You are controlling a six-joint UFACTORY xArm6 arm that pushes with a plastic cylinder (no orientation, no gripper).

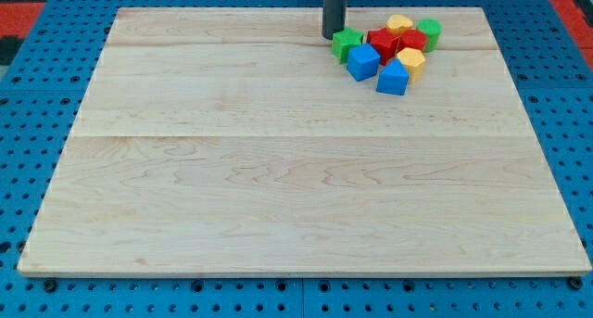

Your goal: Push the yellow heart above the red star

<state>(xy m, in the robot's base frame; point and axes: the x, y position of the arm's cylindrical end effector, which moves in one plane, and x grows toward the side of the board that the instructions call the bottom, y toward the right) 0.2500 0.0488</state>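
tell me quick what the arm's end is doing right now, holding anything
No gripper: my tip holds nothing and sits just left of the green block at the cluster's left edge.

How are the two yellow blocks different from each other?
The upper yellow block sits at the top of the pile, above the red blocks; the lower yellow block sits below them, touching a blue block. The upper one is farther up the board; the lower one is nearer the view's bottom. Both are yellow and similar in size. My tip touches neither.
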